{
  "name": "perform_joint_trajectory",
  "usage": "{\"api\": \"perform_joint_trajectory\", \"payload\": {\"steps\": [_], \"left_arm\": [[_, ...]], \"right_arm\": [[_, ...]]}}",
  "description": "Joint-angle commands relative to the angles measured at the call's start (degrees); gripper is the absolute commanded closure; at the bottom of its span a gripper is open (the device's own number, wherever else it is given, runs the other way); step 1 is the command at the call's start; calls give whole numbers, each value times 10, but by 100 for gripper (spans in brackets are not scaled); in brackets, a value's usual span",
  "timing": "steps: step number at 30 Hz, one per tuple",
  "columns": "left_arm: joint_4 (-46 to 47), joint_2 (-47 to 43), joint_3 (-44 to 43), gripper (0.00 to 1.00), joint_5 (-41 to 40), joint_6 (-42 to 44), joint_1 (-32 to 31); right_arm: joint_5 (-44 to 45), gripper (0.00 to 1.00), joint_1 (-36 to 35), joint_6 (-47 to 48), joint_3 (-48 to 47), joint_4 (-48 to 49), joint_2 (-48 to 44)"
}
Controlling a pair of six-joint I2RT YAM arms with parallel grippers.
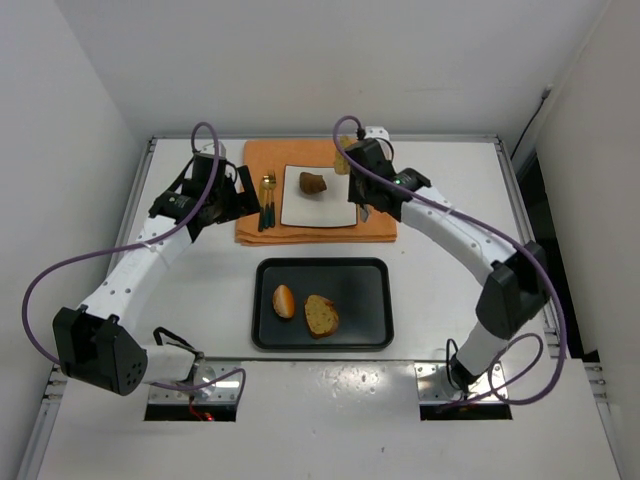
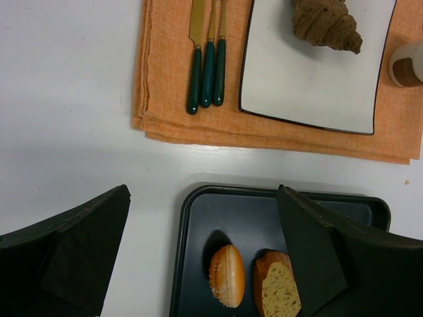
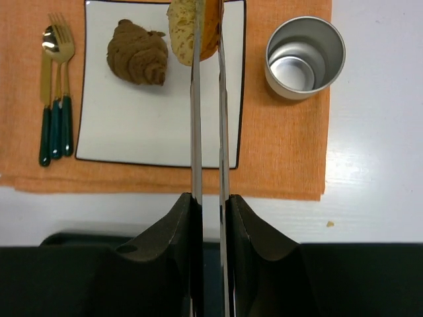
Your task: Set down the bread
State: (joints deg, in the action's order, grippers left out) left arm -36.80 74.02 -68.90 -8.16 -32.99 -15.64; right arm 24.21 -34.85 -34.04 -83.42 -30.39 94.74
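My right gripper (image 1: 362, 170) (image 3: 208, 205) is shut on metal tongs (image 3: 207, 99). The tongs pinch a slice of bread (image 3: 192, 26) (image 1: 343, 160) above the far right part of the white square plate (image 3: 132, 142) (image 1: 335, 213). A dark brown croissant-shaped bread (image 3: 137, 61) (image 1: 312, 183) (image 2: 325, 25) lies on the plate. My left gripper (image 1: 238, 200) (image 2: 203, 198) is open and empty, left of the plate. A black tray (image 1: 370, 290) (image 2: 218, 211) holds a glazed bun (image 1: 284, 300) (image 2: 227, 275) and a cut bread piece (image 1: 321, 315) (image 2: 275, 285).
An orange cloth (image 1: 258, 232) (image 3: 277, 152) lies under the plate. Gold cutlery with green handles (image 1: 267, 200) (image 2: 206, 72) (image 3: 54, 99) lies left of the plate. A metal cup (image 3: 305, 56) stands on the cloth, right of the plate.
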Motion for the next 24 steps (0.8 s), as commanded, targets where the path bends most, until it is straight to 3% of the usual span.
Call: {"api": "perform_joint_trajectory", "payload": {"steps": [1, 11, 13, 18, 24], "left_arm": [[11, -19, -10, 1, 3, 4, 8], [0, -24, 6, 1, 24, 4, 8], [0, -24, 6, 1, 24, -1, 8], [0, -24, 6, 1, 24, -1, 8], [5, -19, 6, 1, 60, -7, 8]], "right_arm": [[37, 87, 11, 13, -39, 40, 39], [-17, 79, 23, 14, -92, 40, 167], [-17, 78, 23, 14, -86, 34, 162], [-22, 62, 23, 14, -46, 60, 107], [-36, 58, 23, 14, -58, 47, 102]]}}
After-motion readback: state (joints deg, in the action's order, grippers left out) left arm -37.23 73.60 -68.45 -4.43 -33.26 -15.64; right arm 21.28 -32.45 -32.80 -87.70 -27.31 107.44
